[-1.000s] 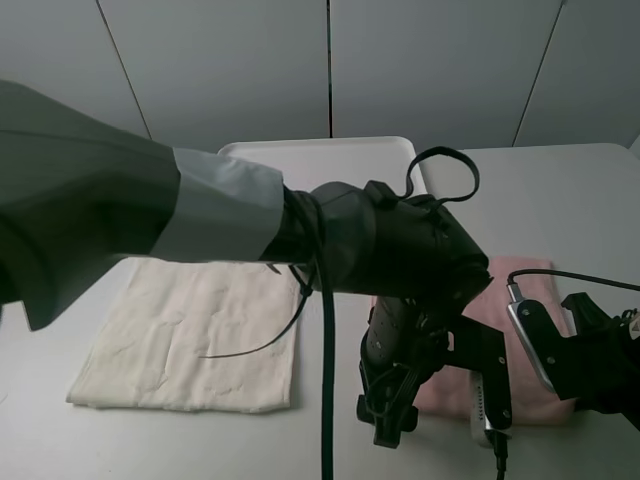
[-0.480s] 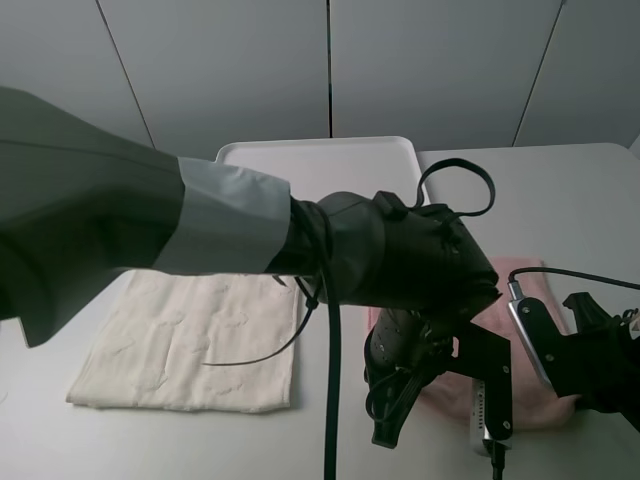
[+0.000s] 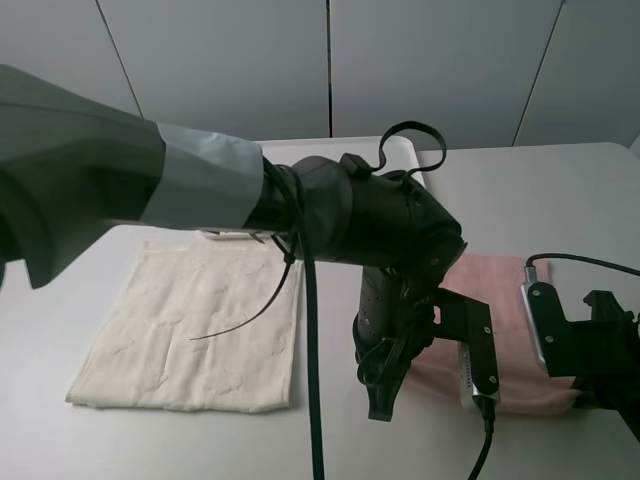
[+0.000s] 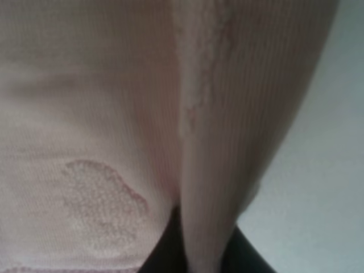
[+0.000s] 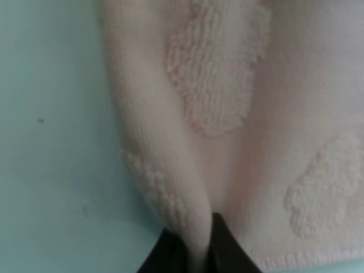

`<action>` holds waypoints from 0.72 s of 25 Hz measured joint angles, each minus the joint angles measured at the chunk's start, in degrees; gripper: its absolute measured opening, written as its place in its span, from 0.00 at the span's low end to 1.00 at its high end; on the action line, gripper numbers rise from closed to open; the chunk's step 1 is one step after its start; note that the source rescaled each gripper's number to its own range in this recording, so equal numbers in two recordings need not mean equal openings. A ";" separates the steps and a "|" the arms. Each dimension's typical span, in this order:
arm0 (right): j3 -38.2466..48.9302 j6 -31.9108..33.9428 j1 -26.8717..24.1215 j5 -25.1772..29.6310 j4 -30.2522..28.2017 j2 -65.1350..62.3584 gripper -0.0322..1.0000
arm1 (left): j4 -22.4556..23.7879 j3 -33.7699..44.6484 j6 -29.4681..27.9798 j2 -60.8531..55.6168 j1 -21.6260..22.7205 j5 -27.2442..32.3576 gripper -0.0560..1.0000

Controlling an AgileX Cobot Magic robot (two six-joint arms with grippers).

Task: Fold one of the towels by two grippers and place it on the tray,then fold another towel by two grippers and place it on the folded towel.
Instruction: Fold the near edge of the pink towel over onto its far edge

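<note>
- My left gripper [image 4: 202,259] is clamped on a pinched ridge of the pink towel [image 3: 505,285], and my right gripper [image 5: 196,250] is clamped on it likewise.
- The towel lies on the table, nearer me than the tray [image 3: 330,148] and right of it.
- I'd lift both pinches level and together, carry them toward the tray, then lay edge on edge.
- The cream towel [image 3: 190,340], left of the tray, waits.

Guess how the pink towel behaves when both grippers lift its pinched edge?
Likely floppy: the pink towel bunches into a soft ridge in the left gripper, so the free part should drape and sag. Probably light: the right gripper gathers a fold with a narrow pinch. The looped terry looks grippy, so slipping seems unlikely.
</note>
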 joint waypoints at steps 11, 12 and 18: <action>-0.04 16.63 0.00 1.14 11.77 -9.13 0.04 | -15.94 0.00 8.48 -3.96 8.25 -0.70 0.07; -0.53 20.66 0.00 1.59 11.77 -9.89 0.04 | -17.27 0.00 8.55 -4.19 8.83 -0.81 0.07; -6.15 34.19 0.00 2.78 12.64 -11.40 0.04 | -27.94 0.00 8.70 -5.59 13.11 -4.22 0.07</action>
